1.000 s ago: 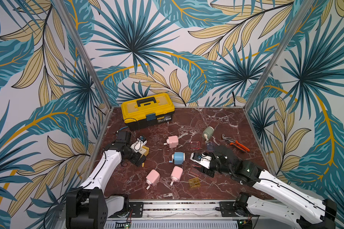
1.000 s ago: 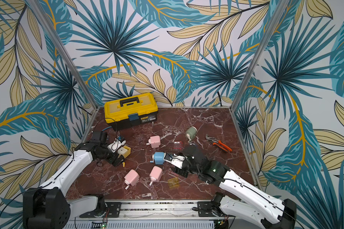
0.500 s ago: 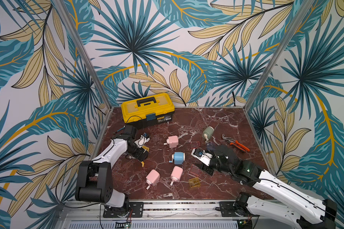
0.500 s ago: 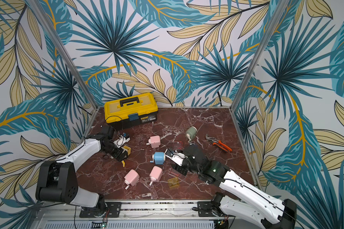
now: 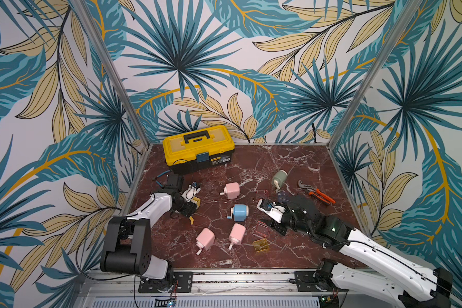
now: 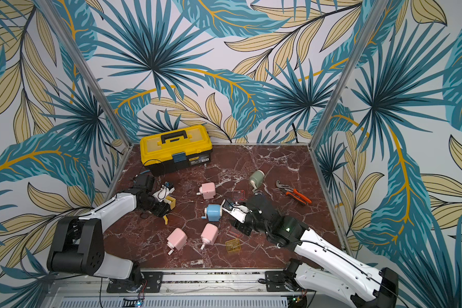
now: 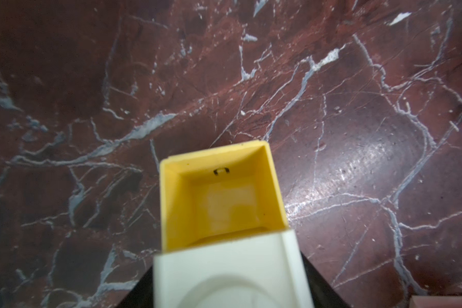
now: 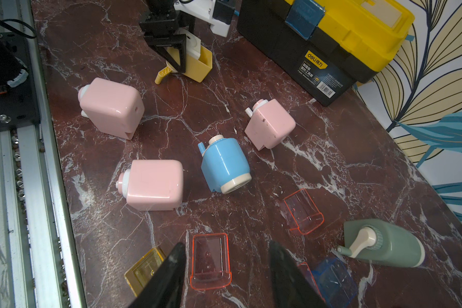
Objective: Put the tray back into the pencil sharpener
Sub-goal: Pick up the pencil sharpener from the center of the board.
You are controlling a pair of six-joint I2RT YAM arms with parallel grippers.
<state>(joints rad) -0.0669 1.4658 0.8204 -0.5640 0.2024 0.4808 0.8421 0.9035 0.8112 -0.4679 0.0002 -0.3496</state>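
— Red tray (image 8: 210,260): where does it lie?
— Flat on the desk (image 5: 291,160), low and near the centre in both top views. But take it from the left. At centre-left the left pincer (image 7: 227,282) is closing on the yellow sharpener (image 8: 198,65), with black fingers (image 7: 331,293) at both sides of its white body.
— And the sharpener's slot?
— The slot (image 7: 222,202) gapes toward the left wrist camera, with the desk beyond it. In a top view the yellow crank (image 5: 191,220) juts down-frame.
— Next along?
— A toolbox (image 5: 198,149) stands at the back, at the upper left of the desk. Then comes one pink sharpener (image 5: 232,190), up-frame of the blue sharpener (image 5: 240,212). A pink pair (image 5: 237,234) lies down-frame of the blue one.
— Then the red tray?
— Yes, just right of the pair, with the amber tray (image 5: 261,246) close below it. The right pincer (image 8: 226,244) hangs over the red tray with its jaws apart, holding nothing. In its wrist view one finger shows on each side of the tray.
— Farther right?
— A second red tray (image 5: 262,194) lies up-frame of that pincer. Beyond it are the green sharpener (image 5: 279,179), lying on its side, and pliers (image 5: 316,192) near the desk's right edge.
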